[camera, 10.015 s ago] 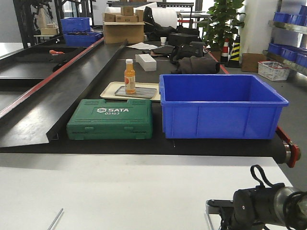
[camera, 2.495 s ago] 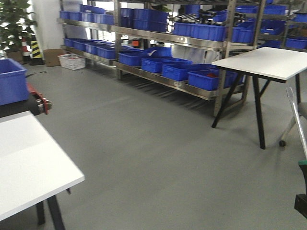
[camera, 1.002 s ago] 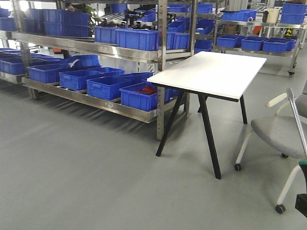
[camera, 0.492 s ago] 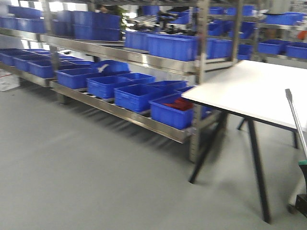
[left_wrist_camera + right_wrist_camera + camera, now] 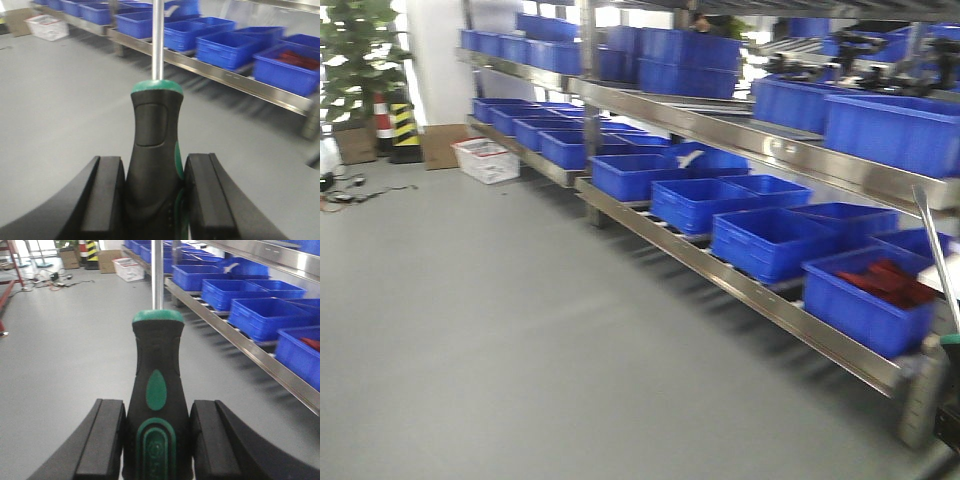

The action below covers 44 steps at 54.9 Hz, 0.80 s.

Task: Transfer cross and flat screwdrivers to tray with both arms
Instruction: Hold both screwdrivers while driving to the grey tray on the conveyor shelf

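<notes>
Rack (image 5: pixel 720 272) runs far-L back to near-R; crates (image 5: pixel 765 240) in rows on its shelves. Plant (image 5: pixel 360 50) in far-L corner, cone (image 5: pixel 383 118) just R of it, then box (image 5: pixel 442 145). Basket (image 5: pixel 488 160) on floor (image 5: pixel 470 330) before rack's far end. L gripper (image 5: pixel 154 167): screwdriver (image 5: pixel 152 135) betw. pads, shaft fwd (toward rack). R gripper (image 5: pixel 157 412): other screwdriver (image 5: pixel 156 365), same.

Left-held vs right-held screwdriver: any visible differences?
The left screwdriver shows a plain black recessed panel; the right screwdriver a green oval inlay. The left has green along one side edge; the right a green ringed mark low down. Shared: green collar, silver shaft, gripped by the handle.
</notes>
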{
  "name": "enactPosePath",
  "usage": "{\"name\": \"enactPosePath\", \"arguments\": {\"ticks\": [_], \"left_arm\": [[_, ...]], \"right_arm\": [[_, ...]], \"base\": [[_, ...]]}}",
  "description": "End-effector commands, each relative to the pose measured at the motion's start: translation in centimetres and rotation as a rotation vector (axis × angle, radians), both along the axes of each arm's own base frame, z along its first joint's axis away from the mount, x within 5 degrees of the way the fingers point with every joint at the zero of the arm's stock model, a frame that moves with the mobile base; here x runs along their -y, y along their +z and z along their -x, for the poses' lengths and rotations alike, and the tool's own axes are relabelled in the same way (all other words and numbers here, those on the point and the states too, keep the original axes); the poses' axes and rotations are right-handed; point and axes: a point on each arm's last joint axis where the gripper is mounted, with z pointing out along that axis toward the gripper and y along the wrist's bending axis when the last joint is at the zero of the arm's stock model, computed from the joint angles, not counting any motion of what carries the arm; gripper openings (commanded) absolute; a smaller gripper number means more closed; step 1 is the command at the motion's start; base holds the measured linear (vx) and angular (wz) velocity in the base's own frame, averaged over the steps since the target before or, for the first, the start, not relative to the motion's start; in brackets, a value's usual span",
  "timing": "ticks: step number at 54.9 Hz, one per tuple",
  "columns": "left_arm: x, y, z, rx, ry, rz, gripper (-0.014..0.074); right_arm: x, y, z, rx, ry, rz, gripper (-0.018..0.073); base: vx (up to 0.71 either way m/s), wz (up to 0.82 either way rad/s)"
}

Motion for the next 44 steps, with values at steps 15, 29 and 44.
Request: {"name": "enactPosePath", "arguments": {"ticks": [15,29,44], "left_arm": [[-0.03,1.80,-0.08,0.117,0.012,0.037,0.0000],[-0.03,1.80,-0.08,0.117,0.012,0.037,0.0000],[-0.03,1.80,-0.08,0.117,0.012,0.037,0.0000]], "right_arm": [[-0.04,1.86,-0.04,0.125,0.009,-0.010,-0.0008],[-0.04,1.86,-0.04,0.125,0.009,-0.010,-0.0008],[-0.04,1.84,-0.04,0.123,0.009,-0.010,-0.0008]], "base": [[0.66,0.48],[0.66,0.44],[0.68,0.46]]}}
